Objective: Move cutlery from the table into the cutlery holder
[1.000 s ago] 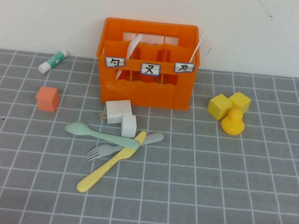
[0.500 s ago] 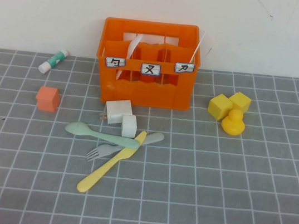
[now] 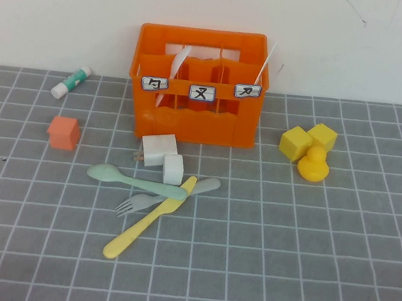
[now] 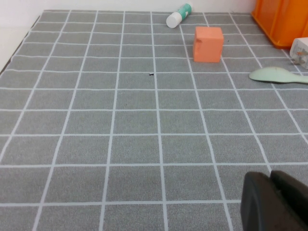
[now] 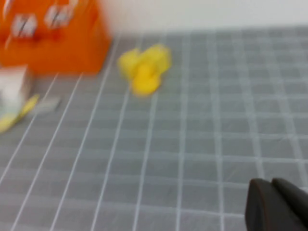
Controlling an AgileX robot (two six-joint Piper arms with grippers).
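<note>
The pale yellow knife (image 3: pixel 147 218), mint-green spoon (image 3: pixel 132 180) and grey-blue fork (image 3: pixel 152 201) lie crossed on the grey gridded table (image 3: pixel 322 252), in front of the orange cutlery holder (image 3: pixel 197 97). Neither gripper shows in the high view. In the left wrist view my left gripper (image 4: pixel 270 175) is shut and empty, low over bare table, well short of the spoon's bowl (image 4: pixel 274 75). In the right wrist view my right gripper (image 5: pixel 272 182) is shut and empty over bare table, far from the holder (image 5: pixel 53 43) and the knife (image 5: pixel 17 115).
Two white blocks (image 3: pixel 159 150) stand between the holder and the cutlery. An orange-red cube (image 3: pixel 63 133) and a white-and-green tube (image 3: pixel 71 82) lie to the left. Two yellow blocks (image 3: pixel 295 143) and a yellow duck (image 3: pixel 313 165) sit to the right. A white wall stands behind.
</note>
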